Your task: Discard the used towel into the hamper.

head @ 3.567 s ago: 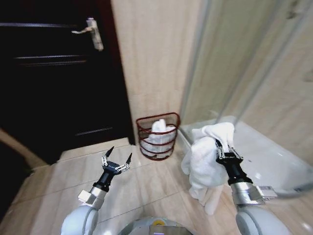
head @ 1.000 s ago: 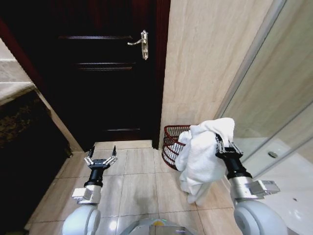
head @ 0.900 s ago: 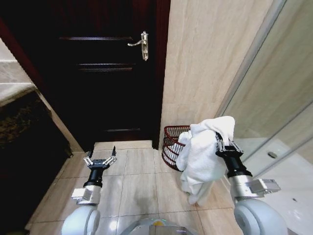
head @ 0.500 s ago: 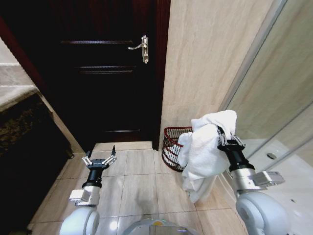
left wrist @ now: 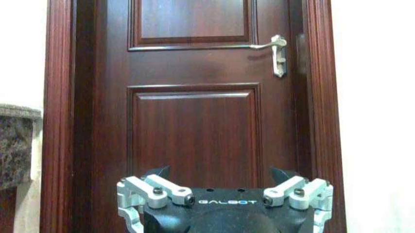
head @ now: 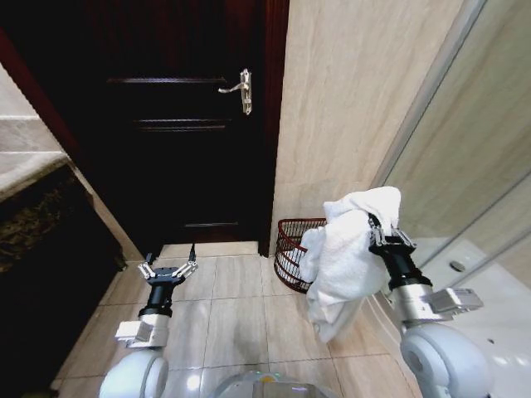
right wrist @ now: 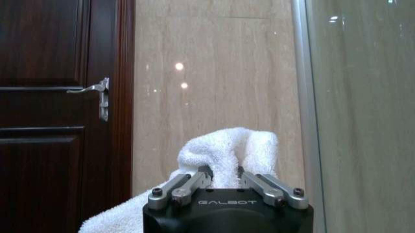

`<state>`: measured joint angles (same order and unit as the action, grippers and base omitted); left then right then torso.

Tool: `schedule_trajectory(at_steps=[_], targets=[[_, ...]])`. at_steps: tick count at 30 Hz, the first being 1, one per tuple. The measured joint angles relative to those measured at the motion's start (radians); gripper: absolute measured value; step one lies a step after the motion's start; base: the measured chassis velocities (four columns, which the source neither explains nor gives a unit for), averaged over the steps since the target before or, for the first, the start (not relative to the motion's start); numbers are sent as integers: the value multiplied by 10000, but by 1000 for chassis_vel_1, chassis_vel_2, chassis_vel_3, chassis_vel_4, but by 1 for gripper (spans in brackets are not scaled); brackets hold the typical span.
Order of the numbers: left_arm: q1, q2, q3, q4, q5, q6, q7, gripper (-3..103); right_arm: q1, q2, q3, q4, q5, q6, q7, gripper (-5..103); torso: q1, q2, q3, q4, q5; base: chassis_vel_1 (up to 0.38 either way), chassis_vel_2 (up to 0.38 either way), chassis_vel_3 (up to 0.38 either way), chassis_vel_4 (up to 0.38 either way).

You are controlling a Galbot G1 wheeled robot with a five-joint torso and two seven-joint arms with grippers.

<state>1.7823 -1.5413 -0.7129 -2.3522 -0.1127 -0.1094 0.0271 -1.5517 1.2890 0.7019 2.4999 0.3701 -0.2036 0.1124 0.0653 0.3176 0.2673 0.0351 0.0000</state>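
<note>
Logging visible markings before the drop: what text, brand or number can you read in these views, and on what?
"GALBOT" on the left claw body, left wrist view.
"GALBOT" on the right claw body, which grips the towel, right wrist view.
No readable text on the door, hamper or walls.

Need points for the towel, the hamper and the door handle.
towel [head: 342, 253], head view, middle of the hanging white cloth.
hamper [head: 288, 249], head view, left side of its wire wall.
door handle [left wrist: 277, 48], left wrist view, plate below the lever.
</note>
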Motion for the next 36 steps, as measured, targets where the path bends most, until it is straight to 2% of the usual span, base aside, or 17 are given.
schedule_trajectory(at_steps=[36], targets=[[26,-172,93,-110,207,-163,-31,100,-29,104,332,0,54,6,-257,14,513,1423,910,0,0,0,0,0,0]])
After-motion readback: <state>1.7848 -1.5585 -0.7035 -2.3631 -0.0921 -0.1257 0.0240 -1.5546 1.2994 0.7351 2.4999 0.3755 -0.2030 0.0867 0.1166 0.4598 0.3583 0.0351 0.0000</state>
